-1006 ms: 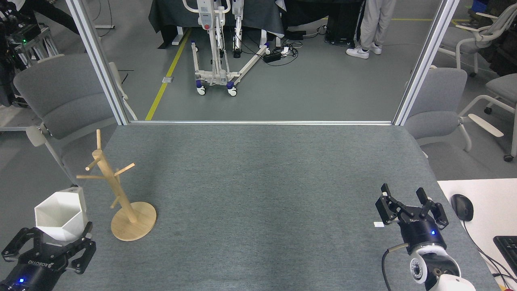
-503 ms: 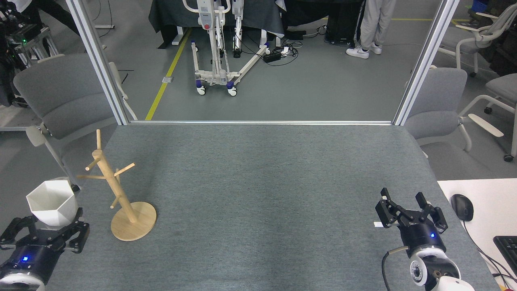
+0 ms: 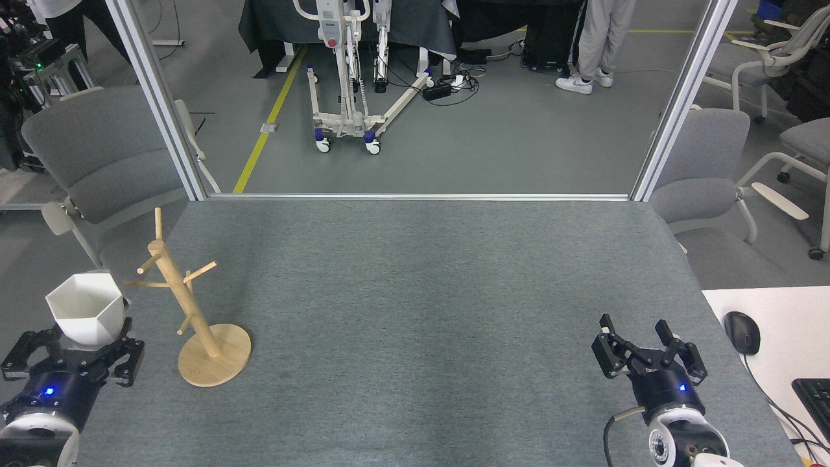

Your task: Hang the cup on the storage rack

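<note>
Lower left of frame: your left pincer holds the cup upright, left of the rack; right pincer wide, empty.

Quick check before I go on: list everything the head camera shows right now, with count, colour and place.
cup: 1, white, near left table edge, upright in left pincer
storage rack: 1, light wood, left side of table, right of cup, pegs bare
table: 1, grey felt top
chairs: several, grey, left and right of table
wheeled frame: 1, white, on floor beyond table
floor line: 1, yellow
mouse: 1, black, white desk at right
keyboard: 1, black, right edge
people's legs: 2 pairs, grey trousers, far back; black trousers, upper left
left pincer: black, shut on cup
right pincer: black, open, empty
</note>
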Controlling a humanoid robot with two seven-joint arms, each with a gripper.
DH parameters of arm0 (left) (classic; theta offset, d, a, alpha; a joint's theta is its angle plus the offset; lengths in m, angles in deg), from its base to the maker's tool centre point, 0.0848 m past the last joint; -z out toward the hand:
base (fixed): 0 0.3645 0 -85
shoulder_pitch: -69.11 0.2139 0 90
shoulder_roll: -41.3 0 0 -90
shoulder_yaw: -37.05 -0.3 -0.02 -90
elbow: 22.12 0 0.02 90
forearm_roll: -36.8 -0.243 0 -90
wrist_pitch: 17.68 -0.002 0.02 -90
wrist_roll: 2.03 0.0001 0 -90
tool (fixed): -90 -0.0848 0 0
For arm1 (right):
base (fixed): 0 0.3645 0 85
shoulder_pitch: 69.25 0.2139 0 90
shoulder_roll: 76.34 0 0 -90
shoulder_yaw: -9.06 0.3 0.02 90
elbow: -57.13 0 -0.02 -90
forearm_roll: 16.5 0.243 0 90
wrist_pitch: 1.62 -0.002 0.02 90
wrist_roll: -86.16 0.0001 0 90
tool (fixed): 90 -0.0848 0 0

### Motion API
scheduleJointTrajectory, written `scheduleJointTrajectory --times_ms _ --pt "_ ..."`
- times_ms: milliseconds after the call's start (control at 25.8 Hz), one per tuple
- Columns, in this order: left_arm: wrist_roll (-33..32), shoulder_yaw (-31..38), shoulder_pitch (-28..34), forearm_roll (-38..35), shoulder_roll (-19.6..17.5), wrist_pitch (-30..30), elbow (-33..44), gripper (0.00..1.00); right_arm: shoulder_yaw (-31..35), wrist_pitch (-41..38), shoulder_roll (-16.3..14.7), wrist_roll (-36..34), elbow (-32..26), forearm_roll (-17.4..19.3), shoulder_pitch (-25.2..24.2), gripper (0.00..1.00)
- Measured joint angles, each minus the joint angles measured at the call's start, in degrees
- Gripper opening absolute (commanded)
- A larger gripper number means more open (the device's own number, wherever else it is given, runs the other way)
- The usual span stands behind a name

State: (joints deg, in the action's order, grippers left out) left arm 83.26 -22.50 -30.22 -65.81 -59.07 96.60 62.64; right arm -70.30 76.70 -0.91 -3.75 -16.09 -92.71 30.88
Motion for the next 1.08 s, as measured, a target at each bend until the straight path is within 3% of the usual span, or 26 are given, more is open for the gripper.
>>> scheduleJointTrajectory --times_ms 735,813,968,1084 --pt "0.0 -4.8 -0.3 -5.4 1.6 -2.4 -1.0 0.0 -0.2 0.6 1.0 0.2 -0.5 -0.1 2.2 0.99" --pt "0.0 -5.0 -0.3 -5.5 1.6 -2.6 -1.4 0.13 -0.2 0.6 1.0 0.2 -0.5 -0.1 2.2 0.99" --pt "0.0 -5.0 -0.3 -5.5 1.6 -2.9 -2.2 0.62 -0.4 0.6 1.0 0.0 -0.6 -0.2 2.1 0.99" --pt "0.1 -5.1 -0.3 -5.5 1.6 -3.3 -2.5 0.75 -1.7 0.5 1.0 0.0 -0.9 -0.4 2.1 0.99"
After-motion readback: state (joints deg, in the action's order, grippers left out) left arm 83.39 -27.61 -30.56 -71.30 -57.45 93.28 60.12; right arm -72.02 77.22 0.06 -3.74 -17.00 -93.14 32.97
